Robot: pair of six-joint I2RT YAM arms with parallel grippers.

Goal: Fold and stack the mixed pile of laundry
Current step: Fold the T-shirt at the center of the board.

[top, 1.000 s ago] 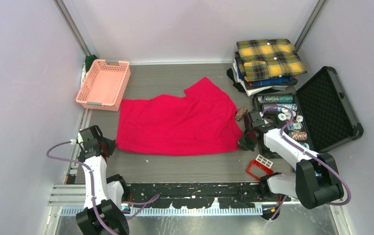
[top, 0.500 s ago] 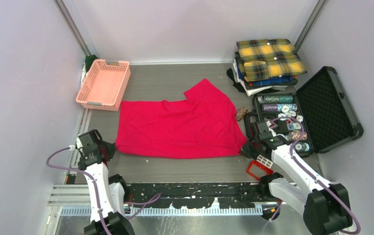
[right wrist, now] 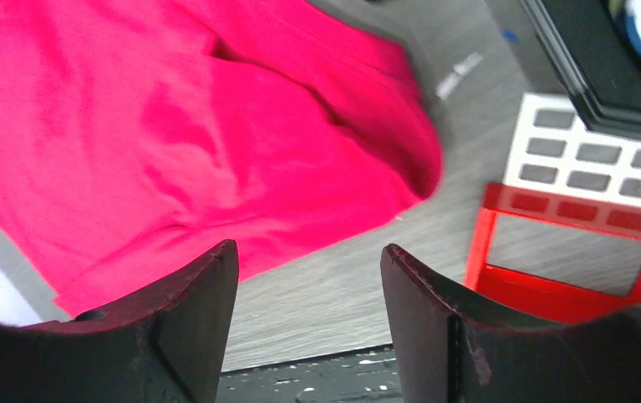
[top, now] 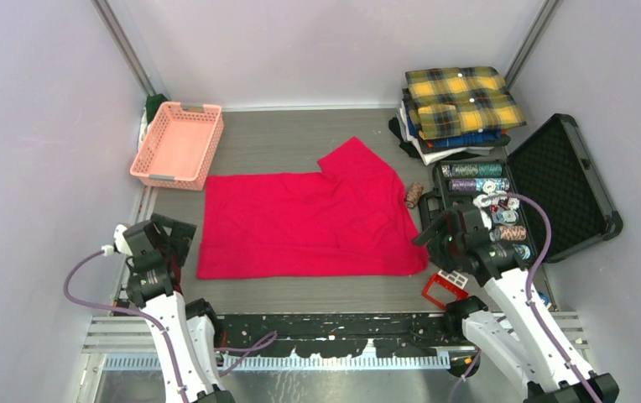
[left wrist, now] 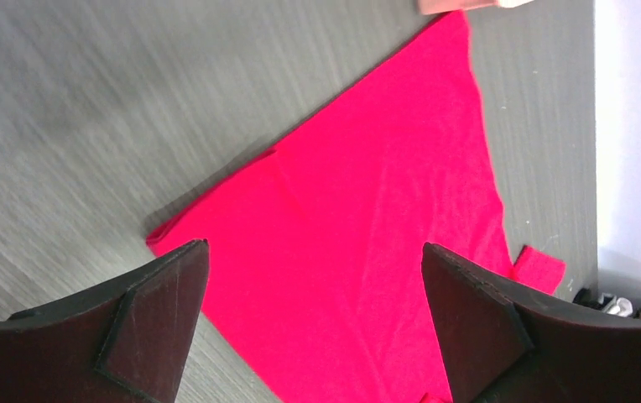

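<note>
Grey wood-grain tabletop (top: 300, 143) fills the middle of the overhead view, closed in by pale lilac walls (top: 40, 126) on three sides.

Spread flat across the centre of it lies the red T-shirt (top: 309, 222), folded in half lengthwise. Its lower edge is straight and one sleeve points toward the upper right.

At the right edge of the frame an open black case (top: 565, 189) sits with its foam-lined lid laid back. Rows of poker chips (top: 476, 170) fill its tray.

At the upper left a pink basket (top: 191, 107) of plastic lattice stands just beside the shirt's upper left corner.

At the upper right the yellow-and-black plaid shirt (top: 461, 101) lies folded on top of a stack of other folded garments (top: 435, 144), well apart from the red one.

At the lower left the left fingers (top: 174, 235) sit just off the T-shirt's left edge. In the left wrist view those fingers (left wrist: 153, 327) stand spread wide with nothing between them, and the shirt's corner lies on the tabletop beyond.

At the lower right the right fingers (top: 429, 235) sit near the shirt's lower right corner. In the right wrist view they (right wrist: 187, 327) are parted and hold nothing, with red cloth at upper left.

A small red frame (top: 445, 287) with a white grid lies below the case.

A small striped roll (top: 414, 195) lies between the shirt's right edge and the case.
</note>
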